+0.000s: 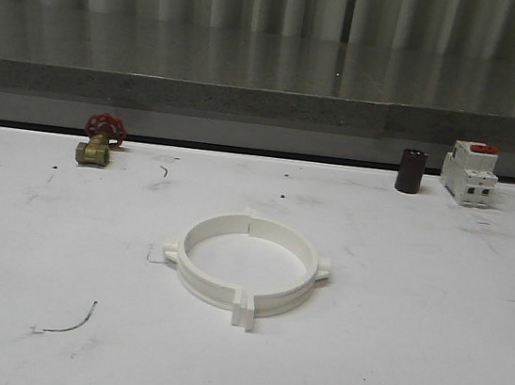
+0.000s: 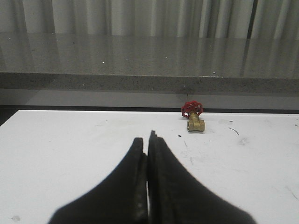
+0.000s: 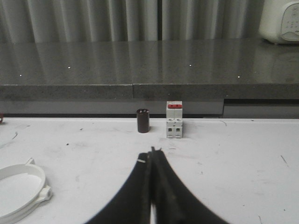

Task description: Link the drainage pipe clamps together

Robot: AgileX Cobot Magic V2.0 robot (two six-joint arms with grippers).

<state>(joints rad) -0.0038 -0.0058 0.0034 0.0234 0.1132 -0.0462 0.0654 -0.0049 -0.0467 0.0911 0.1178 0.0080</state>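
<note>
The drainage pipe clamps (image 1: 245, 269) lay flat near the middle of the white surface (image 1: 406, 364), their two white halves set together as a wide ring. The end tabs met at the far side and again at the near side, where a blocky pair of tabs stuck out toward the camera. Whether the halves were actually locked or merely touching could not be told from the front view. A small lug projected at the ring's left and another at its right. In the right wrist view only part of the ring (image 3: 21, 191) showed, cut off by the frame edge, with one lug visible.

Well apart from the ring, at the far left of the surface, sat a brass valve (image 1: 98, 143) with a red handwheel, also seen in the left wrist view (image 2: 194, 119). At the far right stood a dark cylinder (image 1: 410, 171) and, just beside it, a white switch (image 1: 470, 173) with a red top; its markings were too small to read.

The left gripper (image 2: 148, 140) was closed, fingers pressed together and holding nothing, above bare surface. The right gripper (image 3: 152, 156) was likewise closed and empty, right of the ring.
</note>
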